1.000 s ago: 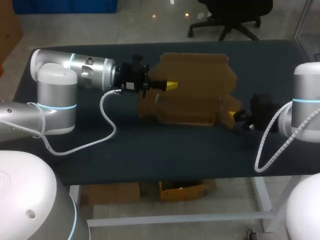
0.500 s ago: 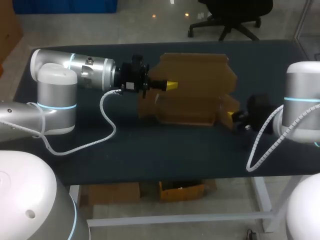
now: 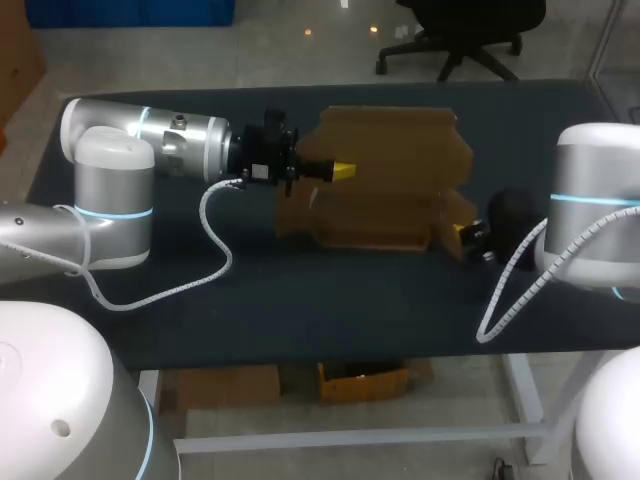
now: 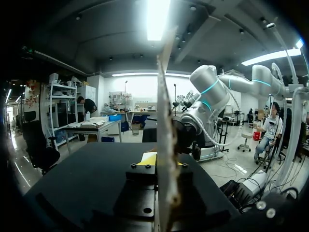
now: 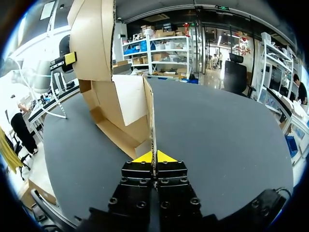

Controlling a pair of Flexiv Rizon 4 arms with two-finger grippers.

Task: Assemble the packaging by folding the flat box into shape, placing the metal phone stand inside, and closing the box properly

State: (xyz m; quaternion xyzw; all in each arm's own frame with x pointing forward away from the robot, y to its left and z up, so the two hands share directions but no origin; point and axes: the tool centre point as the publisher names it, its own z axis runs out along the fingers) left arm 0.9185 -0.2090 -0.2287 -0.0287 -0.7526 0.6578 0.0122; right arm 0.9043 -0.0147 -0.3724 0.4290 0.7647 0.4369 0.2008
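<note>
Still gripping box, right hand edged inward slightly.

Dim head view, dark table soft-shadowed, strong glare in both wrist views

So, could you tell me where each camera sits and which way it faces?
Head view: fixed above and behind, looking down on the table; left arm and right arm show.
Left wrist view: on that wrist, facing along the left end effector, shut on the cardboard box.
Right wrist view: likewise, along the right end effector.
All three show the box.
</note>
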